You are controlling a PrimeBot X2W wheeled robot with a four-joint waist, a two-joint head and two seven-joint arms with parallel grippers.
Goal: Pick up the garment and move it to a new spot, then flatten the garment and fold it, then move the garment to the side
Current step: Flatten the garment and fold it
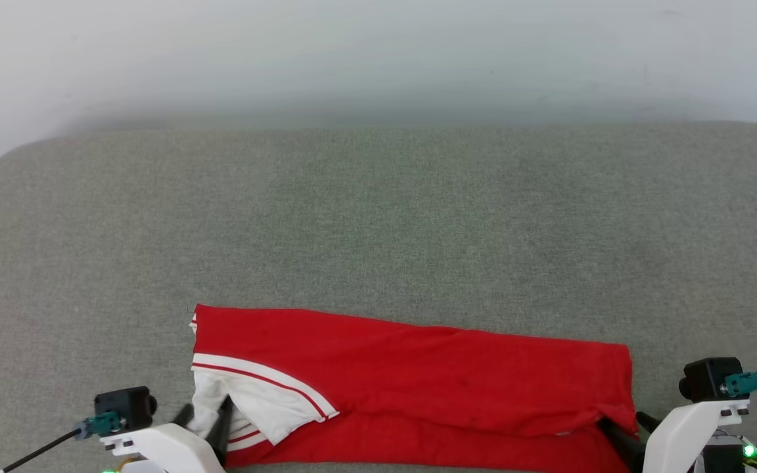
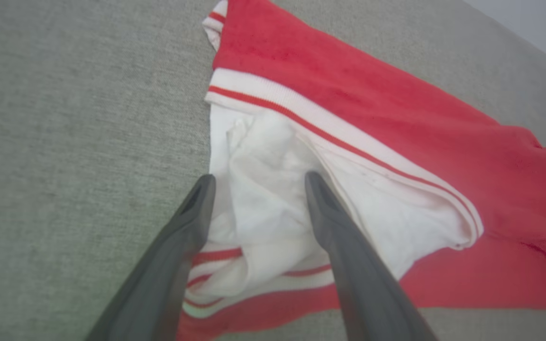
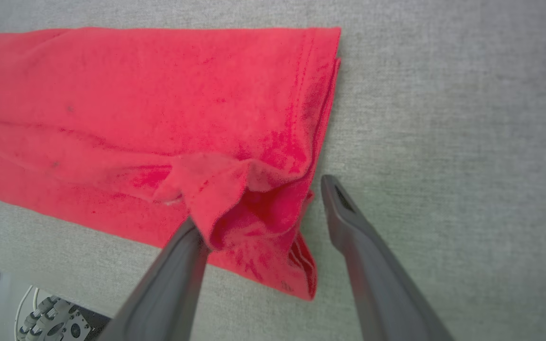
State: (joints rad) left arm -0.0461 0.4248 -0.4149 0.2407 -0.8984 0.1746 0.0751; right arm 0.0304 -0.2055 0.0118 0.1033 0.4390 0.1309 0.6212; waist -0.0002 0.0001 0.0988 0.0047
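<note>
White wrist shells (image 1: 168, 448), black cameras (image 1: 124, 402), teal plugs (image 1: 746, 382), dark tapered fingers (image 2: 349, 246)

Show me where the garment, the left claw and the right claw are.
garment (image 1: 418, 371): head view, middle of the red body.
left claw (image 2: 259, 178): left wrist view, midway between its two fingertips.
right claw (image 3: 259, 201): right wrist view, midway between its two fingertips.

grey-green fabric surface (image 1: 378, 217), pale wall (image 1: 378, 52)
</note>
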